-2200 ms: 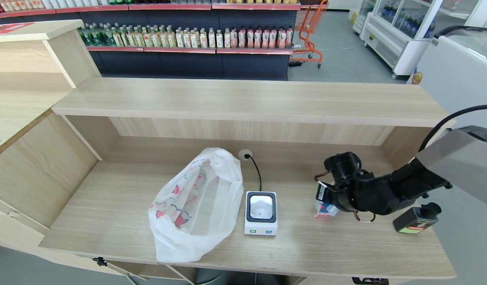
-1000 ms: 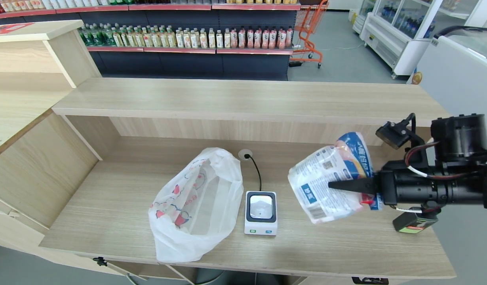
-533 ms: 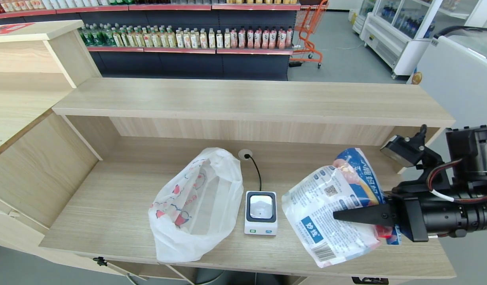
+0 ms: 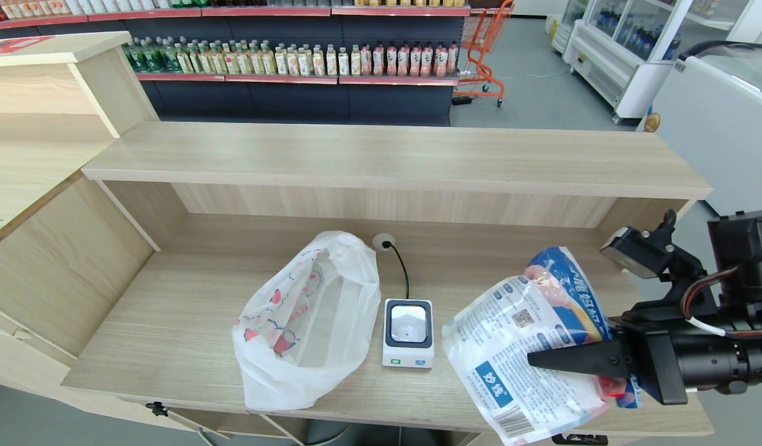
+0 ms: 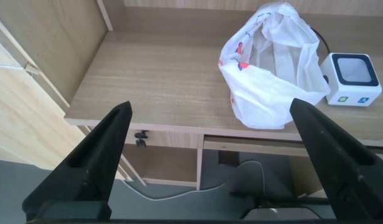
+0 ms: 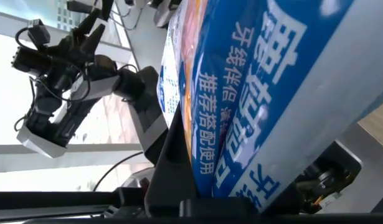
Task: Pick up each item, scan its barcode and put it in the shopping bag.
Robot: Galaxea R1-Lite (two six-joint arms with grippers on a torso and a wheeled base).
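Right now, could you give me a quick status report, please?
Right gripper shut on dental floss pouch, held right of scanner. Left gripper open, left of shopping bag. Nothing between dental floss pouch and scanner.

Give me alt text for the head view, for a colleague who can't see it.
The right gripper holds a packet over the counter's front right edge, barcode up. The scanner sits mid-counter, beside the open bag.

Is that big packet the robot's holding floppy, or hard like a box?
Probably floppy: the dental floss packet is a crinkled plastic pouch, and its free end droops away from the right gripper pinching one side. It looks puffy, so it is likely light for its size. The glossy film may be slippery, so it could slide in the grip.
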